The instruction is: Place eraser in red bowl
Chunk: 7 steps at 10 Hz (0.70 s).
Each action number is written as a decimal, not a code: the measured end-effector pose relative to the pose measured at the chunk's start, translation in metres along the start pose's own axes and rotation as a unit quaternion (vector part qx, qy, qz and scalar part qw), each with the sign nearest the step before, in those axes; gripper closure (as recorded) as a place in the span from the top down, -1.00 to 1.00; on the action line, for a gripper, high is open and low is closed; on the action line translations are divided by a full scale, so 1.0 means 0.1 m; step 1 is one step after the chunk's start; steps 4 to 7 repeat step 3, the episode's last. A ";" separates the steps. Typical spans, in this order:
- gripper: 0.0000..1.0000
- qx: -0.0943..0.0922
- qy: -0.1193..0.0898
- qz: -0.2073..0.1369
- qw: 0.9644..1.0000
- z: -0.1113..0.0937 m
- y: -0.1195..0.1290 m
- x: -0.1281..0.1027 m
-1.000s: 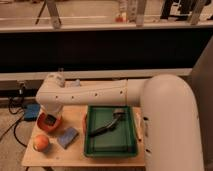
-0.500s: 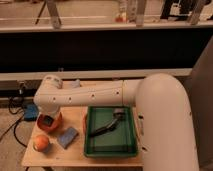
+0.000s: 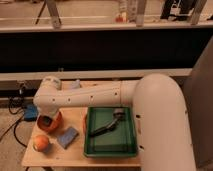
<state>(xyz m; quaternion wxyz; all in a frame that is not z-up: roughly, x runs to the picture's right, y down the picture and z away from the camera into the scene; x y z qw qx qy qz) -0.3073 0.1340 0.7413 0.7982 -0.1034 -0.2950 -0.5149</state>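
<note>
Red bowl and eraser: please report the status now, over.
Gripper over red bowl, at table's left edge. Eraser not visible, hidden under the arm's end. Orange fruit and light blue pad beside the bowl, not blocking.

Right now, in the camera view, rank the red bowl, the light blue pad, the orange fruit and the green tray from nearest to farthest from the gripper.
The gripper hangs over the table's left side, up above the bowl.
1. red bowl: directly beneath the gripper.
2. light blue pad: just right and forward.
3. orange fruit: at the front left; too close to the pad to separate surely.
4. green tray: farthest, to the right.
</note>
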 end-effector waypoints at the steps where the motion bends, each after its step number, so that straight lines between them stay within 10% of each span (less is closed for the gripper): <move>1: -1.00 0.001 0.000 0.000 1.000 0.02 -0.01 0.02; 7: -1.00 0.004 0.000 -0.002 1.000 0.06 -0.01 0.01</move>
